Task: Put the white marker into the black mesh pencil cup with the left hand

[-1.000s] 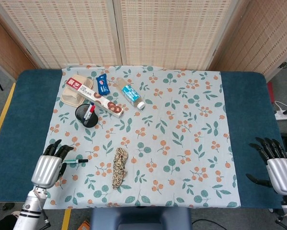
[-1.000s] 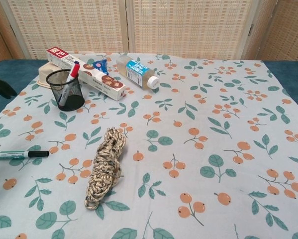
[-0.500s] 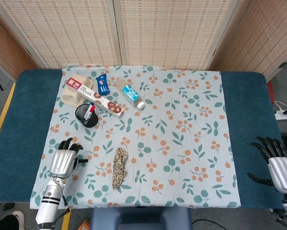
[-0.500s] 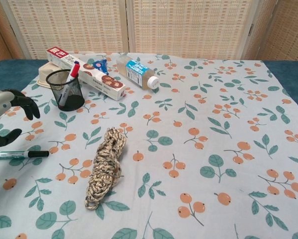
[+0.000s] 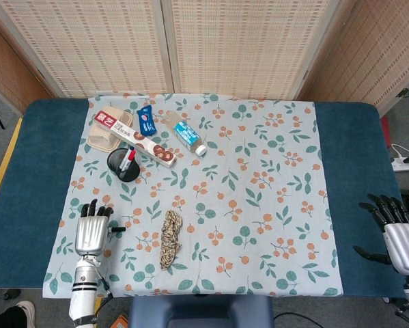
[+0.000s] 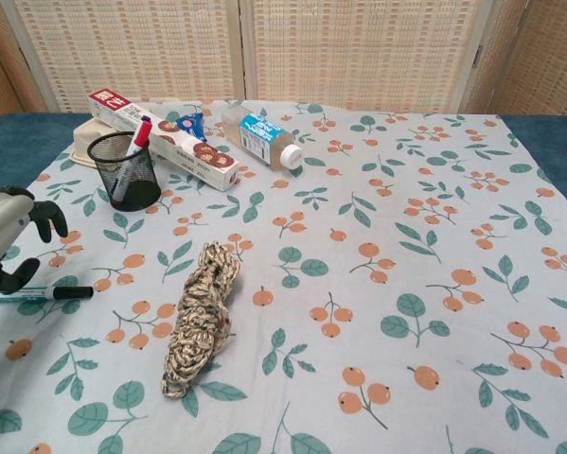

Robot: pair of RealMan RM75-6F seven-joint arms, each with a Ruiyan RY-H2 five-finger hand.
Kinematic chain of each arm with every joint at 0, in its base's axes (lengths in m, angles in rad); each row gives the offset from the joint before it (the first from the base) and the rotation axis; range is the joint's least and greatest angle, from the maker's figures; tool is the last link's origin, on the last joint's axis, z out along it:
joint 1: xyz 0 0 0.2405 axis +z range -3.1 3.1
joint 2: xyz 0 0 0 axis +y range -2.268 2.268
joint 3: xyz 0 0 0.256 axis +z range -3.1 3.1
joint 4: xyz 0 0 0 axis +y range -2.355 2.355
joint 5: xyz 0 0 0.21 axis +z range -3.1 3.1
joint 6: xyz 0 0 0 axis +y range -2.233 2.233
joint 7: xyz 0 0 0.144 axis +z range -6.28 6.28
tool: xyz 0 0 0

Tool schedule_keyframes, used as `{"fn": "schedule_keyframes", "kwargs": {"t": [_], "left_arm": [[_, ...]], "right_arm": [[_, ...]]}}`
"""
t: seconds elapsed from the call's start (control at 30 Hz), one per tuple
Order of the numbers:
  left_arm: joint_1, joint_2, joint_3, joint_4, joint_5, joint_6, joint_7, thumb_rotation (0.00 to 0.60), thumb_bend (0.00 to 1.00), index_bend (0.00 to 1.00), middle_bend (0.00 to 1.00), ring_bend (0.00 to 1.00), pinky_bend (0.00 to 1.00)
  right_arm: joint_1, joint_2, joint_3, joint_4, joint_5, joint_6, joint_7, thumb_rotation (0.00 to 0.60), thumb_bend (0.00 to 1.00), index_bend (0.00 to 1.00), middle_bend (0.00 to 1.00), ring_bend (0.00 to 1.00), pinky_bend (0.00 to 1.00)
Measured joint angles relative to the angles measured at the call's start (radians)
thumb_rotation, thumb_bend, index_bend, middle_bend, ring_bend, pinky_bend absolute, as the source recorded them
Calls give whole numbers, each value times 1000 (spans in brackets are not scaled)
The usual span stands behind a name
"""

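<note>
The metallic left hand hovers with dark fingers spread, holding nothing, over the slim white marker lying on the floral cloth, well short of the round black mesh pencil cup. The right hand rests open.

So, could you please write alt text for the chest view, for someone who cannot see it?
The left robot hand hovers over a white marker lying on a floral tablecloth, near a black mesh pencil cup holding a red-capped pen. A coil of rope, a plastic bottle and a long box also lie there.
</note>
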Motion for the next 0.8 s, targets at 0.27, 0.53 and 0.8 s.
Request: {"fn": "schedule_keyframes", "kwargs": {"t": [0.27, 0.53, 0.8], "left_arm": [[9, -31, 7, 26, -34, 11, 16, 600, 426, 347, 328, 108, 167], [6, -69, 17, 75, -47, 3, 21, 600, 428, 319, 256, 52, 156], [7, -103, 30, 124, -50, -2, 17, 600, 428, 314, 260, 44, 156]], "right_arm": [[2, 2, 1, 4, 2, -4, 14, 600, 0, 216, 87, 47, 0], [1, 5, 2, 5, 6, -3, 21, 600, 0, 246, 87, 47, 0], [3, 5, 4, 6, 11, -9, 23, 600, 0, 252, 87, 47, 0]]}}
